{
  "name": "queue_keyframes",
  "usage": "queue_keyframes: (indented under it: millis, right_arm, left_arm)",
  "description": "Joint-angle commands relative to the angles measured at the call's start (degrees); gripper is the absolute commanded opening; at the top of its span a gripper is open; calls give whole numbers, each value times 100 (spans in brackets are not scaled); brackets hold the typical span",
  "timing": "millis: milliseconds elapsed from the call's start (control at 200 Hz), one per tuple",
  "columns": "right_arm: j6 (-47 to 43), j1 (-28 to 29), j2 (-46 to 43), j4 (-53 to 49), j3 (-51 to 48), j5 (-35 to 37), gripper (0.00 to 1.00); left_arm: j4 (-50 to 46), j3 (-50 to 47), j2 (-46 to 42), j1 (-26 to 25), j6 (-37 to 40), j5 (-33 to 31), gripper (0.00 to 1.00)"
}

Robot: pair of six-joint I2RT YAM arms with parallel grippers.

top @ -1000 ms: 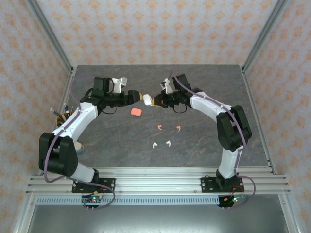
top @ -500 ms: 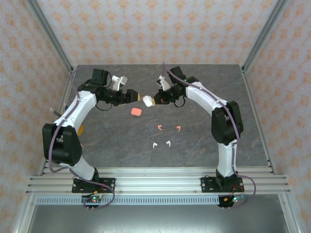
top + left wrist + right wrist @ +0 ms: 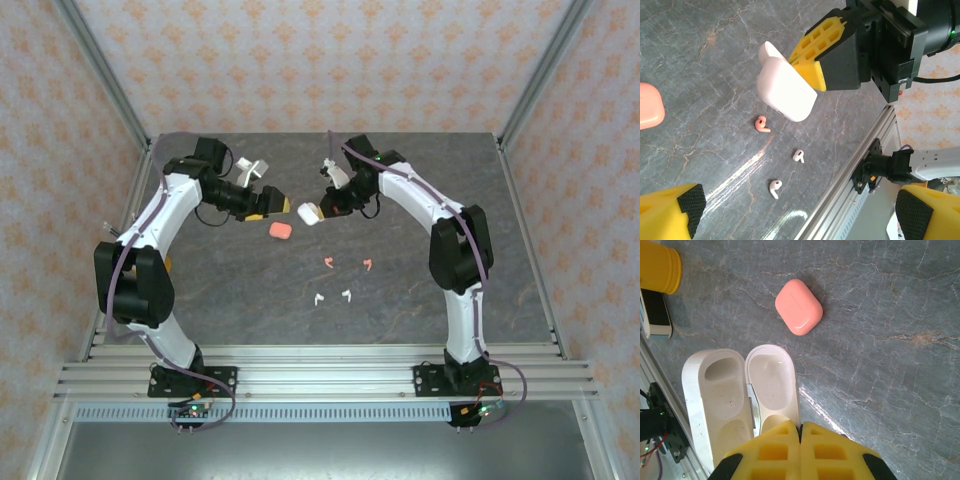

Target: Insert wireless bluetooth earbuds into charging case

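My right gripper [image 3: 322, 208] is shut on the wall of an open white charging case [image 3: 309, 212] held above the table; the right wrist view shows its two empty hollow halves [image 3: 740, 395] in front of the closed yellow fingers [image 3: 800, 435]. My left gripper [image 3: 278, 203] stands open just left of that case, apart from it. In the left wrist view the white case [image 3: 785, 90] hangs between its spread pads [image 3: 685, 207]. Two coral-pink earbuds [image 3: 327, 262] [image 3: 368, 264] and two white earbuds [image 3: 318, 298] [image 3: 347, 294] lie on the table nearer the bases.
A closed coral-pink case [image 3: 280, 230] lies on the grey marbled table just below the grippers, also seen as the pink case [image 3: 798, 306]. An aluminium rail [image 3: 320, 365] runs along the near table edge. Frame posts stand at the back corners.
My left gripper has let go of the white case, opened wide and drawn back to the left. The right gripper keeps the case and has shifted it slightly toward the table.
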Motion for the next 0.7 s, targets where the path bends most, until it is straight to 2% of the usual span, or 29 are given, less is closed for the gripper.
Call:
queue_keyframes:
  millis: [0, 310, 696]
  right_arm:
    - [-327, -15, 50, -293, 225, 187, 0]
    - [-733, -15, -48, -663, 272, 514, 0]
    - [-1164, -15, 169, -888, 569, 861, 0]
  left_arm:
    - [-375, 143, 3, 32, 212, 170, 100]
    - [-185, 191, 42, 32, 89, 252, 100]
    - [-745, 773, 694, 32, 482, 610, 100]
